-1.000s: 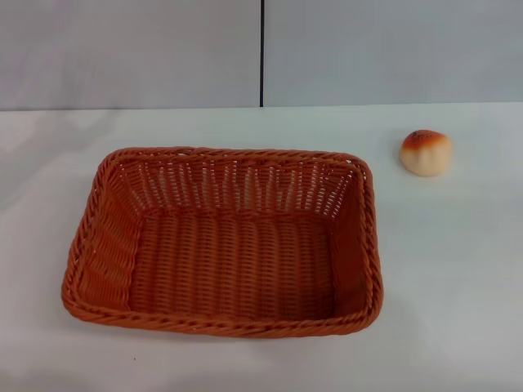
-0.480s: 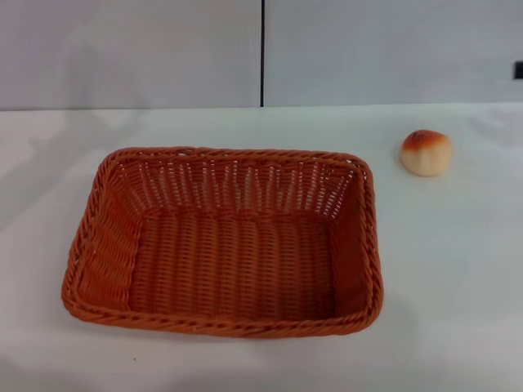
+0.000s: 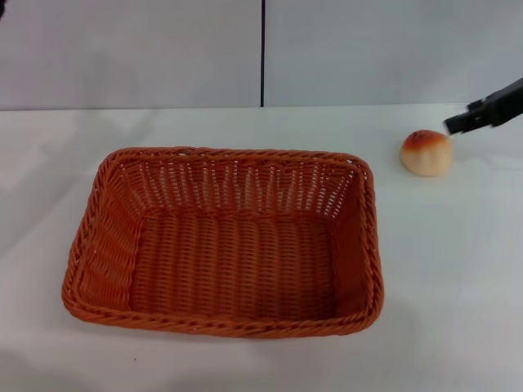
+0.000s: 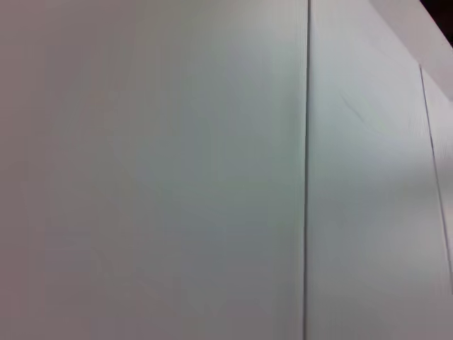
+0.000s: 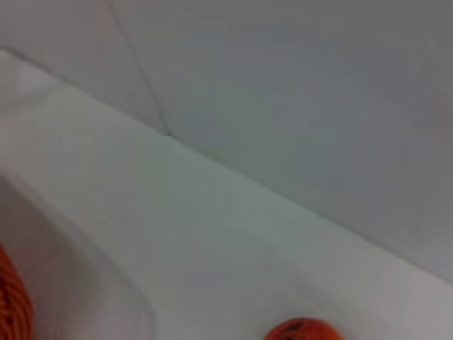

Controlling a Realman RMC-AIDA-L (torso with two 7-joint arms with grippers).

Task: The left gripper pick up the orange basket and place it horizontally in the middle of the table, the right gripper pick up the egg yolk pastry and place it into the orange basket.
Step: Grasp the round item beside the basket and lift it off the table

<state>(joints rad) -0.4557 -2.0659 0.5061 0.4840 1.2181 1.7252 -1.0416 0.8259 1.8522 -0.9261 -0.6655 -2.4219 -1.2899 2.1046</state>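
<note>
The orange basket (image 3: 222,238) lies flat and lengthwise across the middle of the white table (image 3: 445,269), with nothing in it. The egg yolk pastry (image 3: 426,153) sits on the table beyond the basket's far right corner. My right gripper (image 3: 456,125) reaches in from the right edge, its black tip just above and to the right of the pastry, not touching it. In the right wrist view the pastry's browned top (image 5: 303,329) shows at the picture's edge, with a bit of the basket rim (image 5: 10,304). Of my left arm only a dark sliver (image 3: 2,8) shows in the head view's top left corner.
A grey panelled wall (image 3: 131,49) with a dark vertical seam (image 3: 262,53) stands behind the table's far edge. The left wrist view shows only that wall (image 4: 156,170). Bare tabletop lies right of the basket and in front of the pastry.
My right gripper has come in from the right edge toward the pastry. A dark sliver has appeared at the top left corner. Basket and pastry have not moved.
</note>
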